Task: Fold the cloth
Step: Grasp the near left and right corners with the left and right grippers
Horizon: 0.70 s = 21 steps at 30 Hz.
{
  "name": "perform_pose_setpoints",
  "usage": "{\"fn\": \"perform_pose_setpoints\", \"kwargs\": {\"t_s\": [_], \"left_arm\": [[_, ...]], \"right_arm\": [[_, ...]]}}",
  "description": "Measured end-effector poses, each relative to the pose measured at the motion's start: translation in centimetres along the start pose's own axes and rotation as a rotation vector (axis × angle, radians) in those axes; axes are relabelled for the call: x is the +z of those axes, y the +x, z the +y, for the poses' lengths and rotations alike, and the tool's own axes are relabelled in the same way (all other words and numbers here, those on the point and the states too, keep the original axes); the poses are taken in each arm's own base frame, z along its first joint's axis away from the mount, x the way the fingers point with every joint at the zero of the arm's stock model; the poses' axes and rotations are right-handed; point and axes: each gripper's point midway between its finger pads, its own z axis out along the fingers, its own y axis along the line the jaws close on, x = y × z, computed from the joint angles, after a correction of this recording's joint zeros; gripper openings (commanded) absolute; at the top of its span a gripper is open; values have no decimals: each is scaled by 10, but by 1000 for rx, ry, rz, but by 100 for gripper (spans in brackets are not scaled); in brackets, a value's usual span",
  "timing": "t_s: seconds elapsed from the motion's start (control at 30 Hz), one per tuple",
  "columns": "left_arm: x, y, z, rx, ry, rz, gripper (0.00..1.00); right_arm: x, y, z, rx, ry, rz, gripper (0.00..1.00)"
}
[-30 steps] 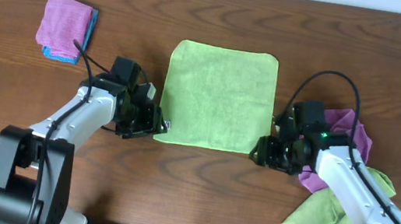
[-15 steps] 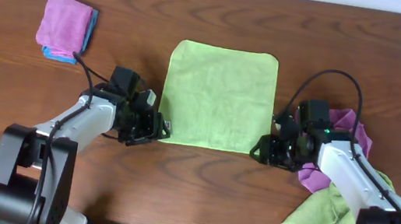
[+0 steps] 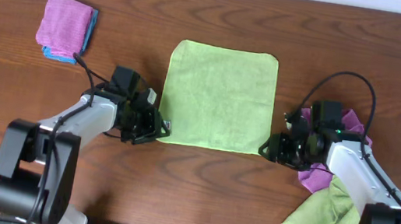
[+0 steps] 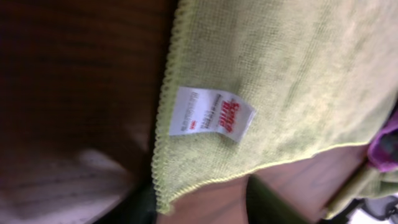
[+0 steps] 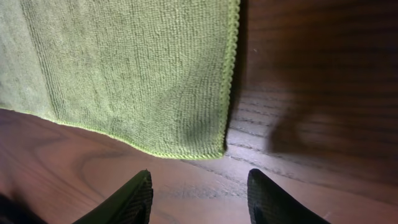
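A light green cloth lies flat and unfolded in the middle of the wooden table. My left gripper is open at the cloth's near left corner; in the left wrist view that corner with a white tag sits between the fingers. My right gripper is open at the near right corner; in the right wrist view the corner lies just ahead of the two spread fingers, which do not touch it.
A folded pink cloth on a blue one lies at the far left. A heap of purple and green cloths lies at the right, under my right arm.
Both grippers have shifted slightly towards the near corners of the green cloth. The cloth itself has not moved.
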Motion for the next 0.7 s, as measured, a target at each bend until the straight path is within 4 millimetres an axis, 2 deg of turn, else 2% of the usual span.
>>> {"fn": "perform_pose_setpoints", "kwargs": {"t_s": [0.1,0.37,0.53,0.67,0.7], "left_arm": [[4,2,2,-21,6,21,6],[7,4,3,-28,6,35,6],[7,4,3,-28,6,36,6],[7,5,3,-28,6,36,6],[7,5,3,-28,6,36,6]], "right_arm": [[0,1,-1,-3,0,3,57],[14,11,-8,4,-6,37,50],[19,0,-1,-7,-57,9,45],[23,-5,4,-3,-90,4,34],[24,-6,3,1,-90,3,28]]}}
